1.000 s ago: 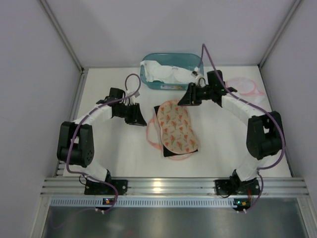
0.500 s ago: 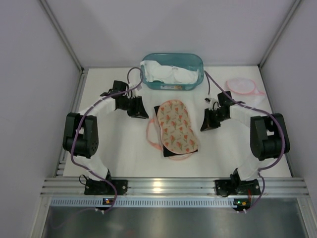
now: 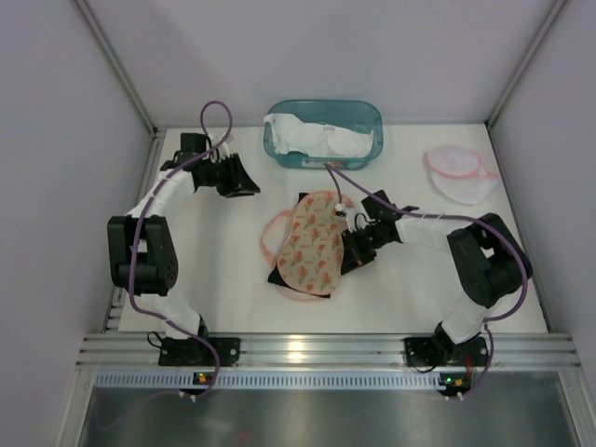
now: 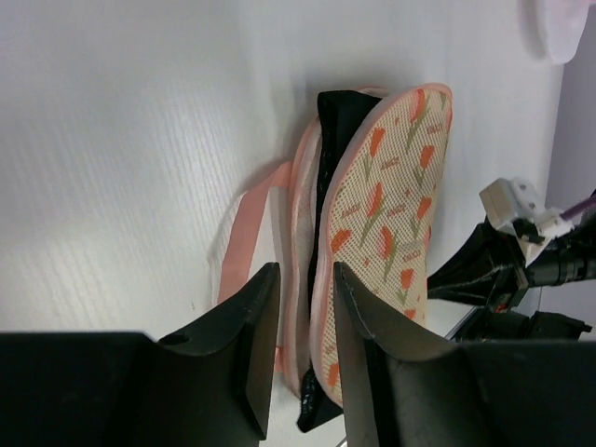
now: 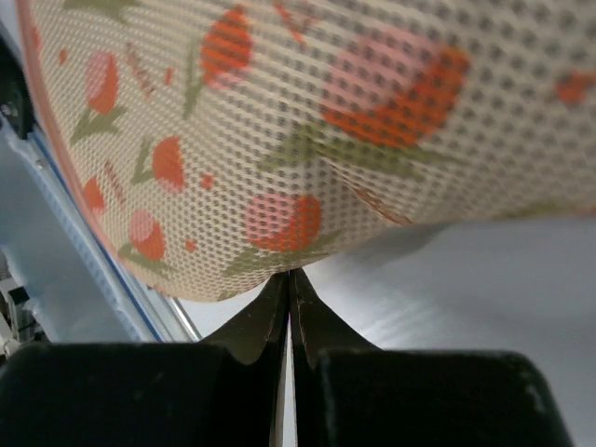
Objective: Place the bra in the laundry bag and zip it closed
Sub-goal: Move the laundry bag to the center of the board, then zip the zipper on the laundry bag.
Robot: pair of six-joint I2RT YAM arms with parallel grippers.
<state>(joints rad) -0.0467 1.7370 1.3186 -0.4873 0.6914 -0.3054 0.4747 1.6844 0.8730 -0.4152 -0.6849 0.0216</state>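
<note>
Laundry bag [image 3: 315,244] lay mid-table [image 3: 223,270], on top of the bra [image 3: 277,277], whose edges stuck out at the bag's near-left and far sides (straps [image 3: 272,233] looped out to the left). Basket [image 3: 368,109] stood behind it at the far edge, garments [image 3: 312,138] inside. A second bag [image 3: 459,177] lay far right, well apart. Left gripper [image 3: 244,182] hung left of and behind the laundry bag; right gripper [image 3: 349,244] met its right edge.

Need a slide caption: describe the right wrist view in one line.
Right gripper, jaws shut, presses against the edge of the tulip-print mesh laundry bag over the table.
</note>
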